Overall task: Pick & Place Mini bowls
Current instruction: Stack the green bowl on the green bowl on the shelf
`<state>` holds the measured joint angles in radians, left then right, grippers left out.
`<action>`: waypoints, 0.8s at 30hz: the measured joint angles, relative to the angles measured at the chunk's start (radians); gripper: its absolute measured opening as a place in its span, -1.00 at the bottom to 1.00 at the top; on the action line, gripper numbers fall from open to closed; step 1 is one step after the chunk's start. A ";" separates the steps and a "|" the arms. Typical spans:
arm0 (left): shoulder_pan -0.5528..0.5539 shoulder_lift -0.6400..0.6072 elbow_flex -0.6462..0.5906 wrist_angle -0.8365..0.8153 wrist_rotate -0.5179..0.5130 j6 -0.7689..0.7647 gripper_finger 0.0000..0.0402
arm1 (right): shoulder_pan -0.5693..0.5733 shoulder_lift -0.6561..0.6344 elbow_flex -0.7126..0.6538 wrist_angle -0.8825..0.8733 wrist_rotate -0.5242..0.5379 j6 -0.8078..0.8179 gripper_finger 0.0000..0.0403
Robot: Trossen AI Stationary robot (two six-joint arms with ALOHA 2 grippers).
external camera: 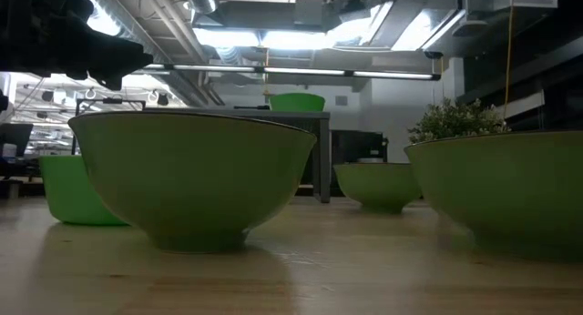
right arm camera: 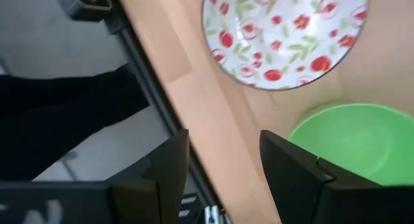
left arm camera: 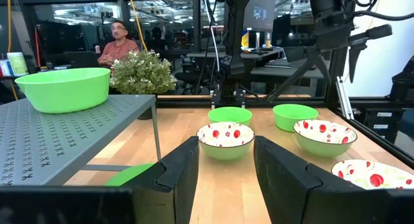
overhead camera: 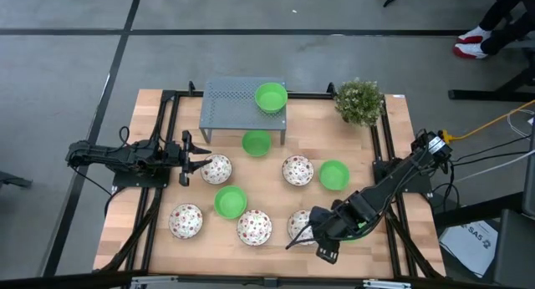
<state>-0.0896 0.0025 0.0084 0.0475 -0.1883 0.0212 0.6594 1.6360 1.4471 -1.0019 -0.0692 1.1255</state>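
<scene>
Green bowls: five; one [overhead camera: 270, 97] on the shelf [overhead camera: 230, 105], one [overhead camera: 257, 143] just in front of the shelf, one [overhead camera: 334, 174] at right, one [overhead camera: 230, 201] near the middle, one under the right arm.
Patterned bowls: five; at [overhead camera: 216, 169], [overhead camera: 298, 169], [overhead camera: 185, 220], [overhead camera: 254, 227], and one [overhead camera: 298, 224] partly under the right arm.
Plant [overhead camera: 359, 101]: one, far right corner of the table [overhead camera: 376, 256].
Left hand [overhead camera: 197, 156]: open, empty, just left of a patterned bowl.
Right hand [overhead camera: 305, 239]: open, empty, at the near edge by a patterned bowl.
</scene>
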 joint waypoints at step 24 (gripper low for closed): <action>0.000 0.000 0.000 0.000 0.000 0.000 -0.29 | -0.050 0.001 0.000 -0.072 0.258 0.015 -0.06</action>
<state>-0.0895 0.0025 0.0082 0.0479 -0.1886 0.0212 0.6094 1.6366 1.4471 -1.0742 0.1884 1.1407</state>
